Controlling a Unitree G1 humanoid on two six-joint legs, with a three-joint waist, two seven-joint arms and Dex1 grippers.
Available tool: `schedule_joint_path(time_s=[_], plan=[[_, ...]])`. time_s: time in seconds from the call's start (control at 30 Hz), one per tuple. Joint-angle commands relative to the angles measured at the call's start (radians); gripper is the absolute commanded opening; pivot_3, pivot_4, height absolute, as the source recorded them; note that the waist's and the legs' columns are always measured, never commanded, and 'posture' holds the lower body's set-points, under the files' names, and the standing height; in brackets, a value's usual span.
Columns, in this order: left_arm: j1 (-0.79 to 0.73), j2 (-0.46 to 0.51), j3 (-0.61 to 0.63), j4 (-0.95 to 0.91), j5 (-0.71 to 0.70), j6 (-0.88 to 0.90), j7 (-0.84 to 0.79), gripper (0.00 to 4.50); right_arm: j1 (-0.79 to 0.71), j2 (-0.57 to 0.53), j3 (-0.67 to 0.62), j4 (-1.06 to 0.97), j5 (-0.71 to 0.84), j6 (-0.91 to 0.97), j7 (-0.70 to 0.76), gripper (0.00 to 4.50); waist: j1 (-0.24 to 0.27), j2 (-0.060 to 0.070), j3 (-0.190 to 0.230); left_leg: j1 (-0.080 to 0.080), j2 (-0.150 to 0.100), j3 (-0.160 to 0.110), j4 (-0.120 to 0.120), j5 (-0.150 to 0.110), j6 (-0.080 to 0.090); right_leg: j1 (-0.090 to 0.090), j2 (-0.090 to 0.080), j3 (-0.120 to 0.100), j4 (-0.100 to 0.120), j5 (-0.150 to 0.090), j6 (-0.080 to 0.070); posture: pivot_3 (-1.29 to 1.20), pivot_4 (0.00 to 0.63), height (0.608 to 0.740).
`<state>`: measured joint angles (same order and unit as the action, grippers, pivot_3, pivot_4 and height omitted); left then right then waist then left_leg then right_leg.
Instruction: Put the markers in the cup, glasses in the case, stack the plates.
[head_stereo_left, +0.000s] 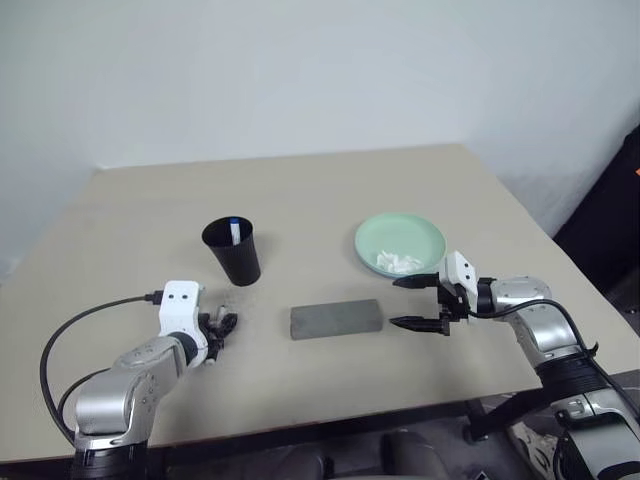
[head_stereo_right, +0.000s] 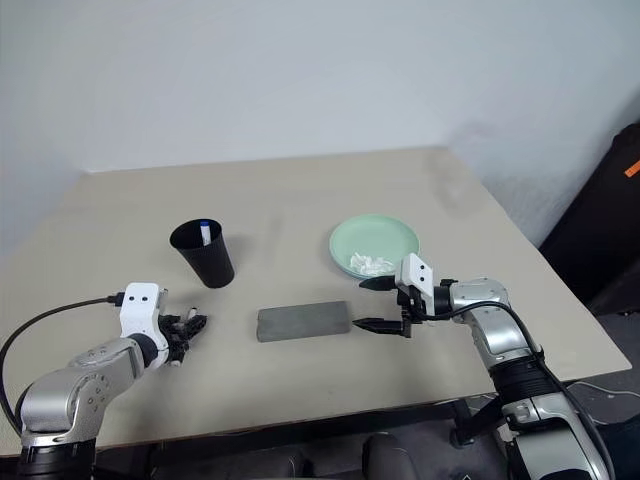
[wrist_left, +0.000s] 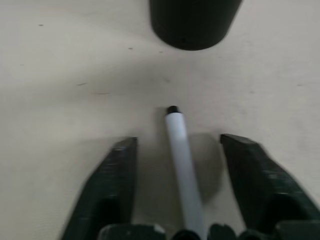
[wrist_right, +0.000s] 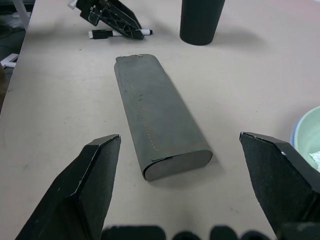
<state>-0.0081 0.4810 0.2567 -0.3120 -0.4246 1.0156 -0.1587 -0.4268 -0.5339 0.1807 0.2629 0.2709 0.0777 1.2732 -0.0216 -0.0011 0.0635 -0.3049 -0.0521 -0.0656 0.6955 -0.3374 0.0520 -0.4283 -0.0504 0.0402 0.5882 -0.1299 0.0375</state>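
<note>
White slim plastic marker (wrist_left: 182, 170), pointing lengthwise toward the black tapered cup (wrist_left: 192, 22), lies between the half-open left tool (wrist_left: 181, 192) fingers.

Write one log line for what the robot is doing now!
left fingers: open around black-tipped marker on table | blue-capped marker: in cup
</note>
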Motion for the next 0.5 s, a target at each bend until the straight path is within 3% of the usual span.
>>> schedule_joint_path(time_s=[0.03, 0.17, 0.43, 0.5], plan=[[-0.014, 0.005, -0.011, 0.009, 0.022, -0.001, -0.006, 1.23, -0.016, -0.003, -0.017, -0.03, 0.002, -0.013, -0.004, 4.13, 0.0, 0.0, 0.0, 0.0, 0.0, 0.0, 0.0, 0.0, 0.0, 0.0, 0.0, 0.0, 0.0, 0.0, 0.0, 0.0, 0.0, 0.74], [-0.025, 0.009, -0.009, 0.02, 0.042, -0.01, -0.016, 0.02, -0.016, -0.004, -0.017, -0.028, 0.002, -0.015, -0.007, 4.13, 0.0, 0.0, 0.0, 0.0, 0.0, 0.0, 0.0, 0.0, 0.0, 0.0, 0.0, 0.0, 0.0, 0.0, 0.0, 0.0, 0.0, 0.74], [-0.037, 0.027, -0.021, 0.011, 0.056, -0.032, -0.069, 0.02, -0.017, -0.003, -0.017, -0.025, 0.0, -0.018, -0.009, 4.13, 0.0, 0.0, 0.0, 0.0, 0.0, 0.0, 0.0, 0.0, -0.001, 0.0, 0.0, 0.0, 0.0, 0.0, 0.0, 0.0, 0.0, 0.74], [-0.045, 0.033, -0.039, -0.042, 0.006, -0.061, -0.158, 0.02, -0.017, -0.002, -0.016, -0.024, -0.001, -0.019, -0.009, 4.13, 0.0, 0.0, 0.0, 0.0, 0.0, 0.0, 0.0, 0.001, -0.001, 0.0, 0.0, 0.0, 0.0, 0.0, 0.0, 0.0, 0.0, 0.74]])
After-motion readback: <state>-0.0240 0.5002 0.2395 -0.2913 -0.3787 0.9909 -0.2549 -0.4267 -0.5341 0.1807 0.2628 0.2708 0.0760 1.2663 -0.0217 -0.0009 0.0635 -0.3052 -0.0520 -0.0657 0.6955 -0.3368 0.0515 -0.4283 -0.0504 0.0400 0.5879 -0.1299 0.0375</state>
